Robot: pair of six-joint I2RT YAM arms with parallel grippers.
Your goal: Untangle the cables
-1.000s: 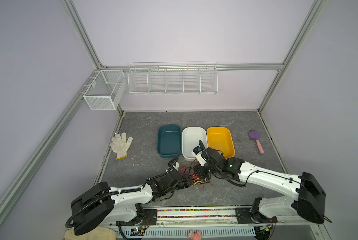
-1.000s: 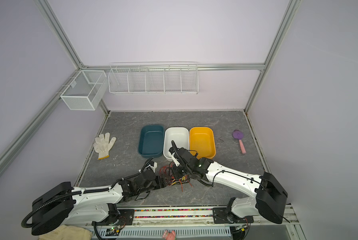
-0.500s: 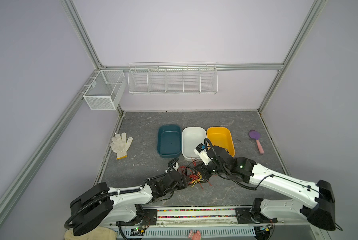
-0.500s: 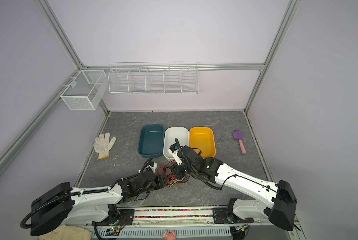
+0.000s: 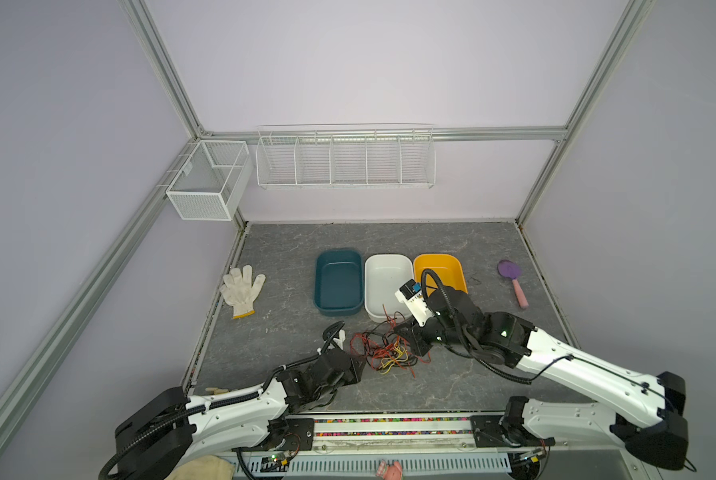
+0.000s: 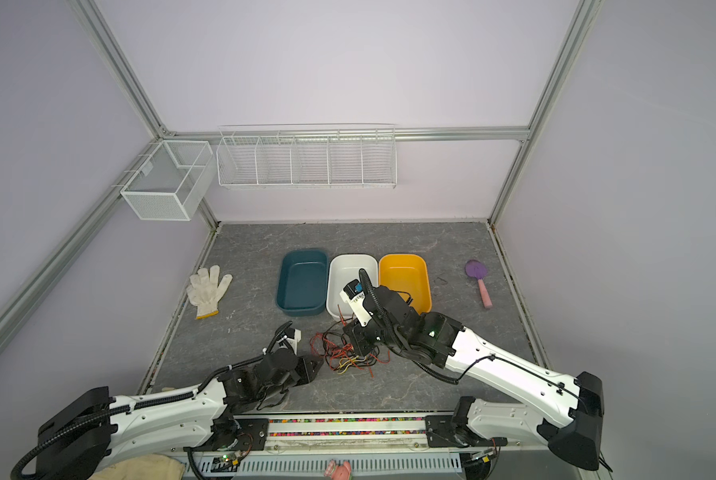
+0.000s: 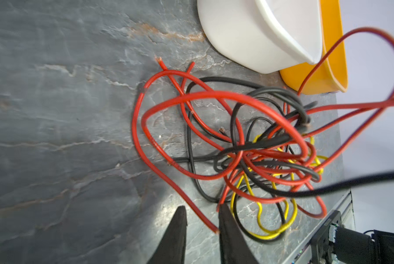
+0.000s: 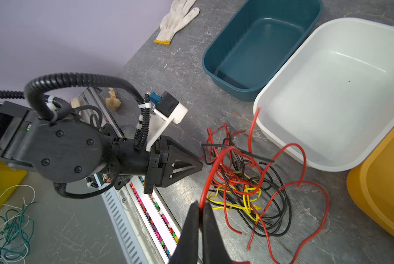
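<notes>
Meanwhile, near the desk's [image 5: 264, 353] front edge, the cables [image 5: 389, 357] lie knotted before the white tub [image 5: 385, 282]. The right gripper [image 8: 199, 204] pinches a raised red strand [image 8: 208, 180]; the left gripper [image 7: 202, 208], jaws narrowly apart, straddles another red end [image 7: 210, 226]. Next, likely: clamp it, then draw the two apart gently.

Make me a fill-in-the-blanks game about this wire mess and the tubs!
1. The right hand pinches a ____ cable.
2. Between the teal tub and the yellow tub sits the ____ tub.
3. A white ____ lies on the table, left of the tubs.
Missing words: red, white, glove.
</notes>
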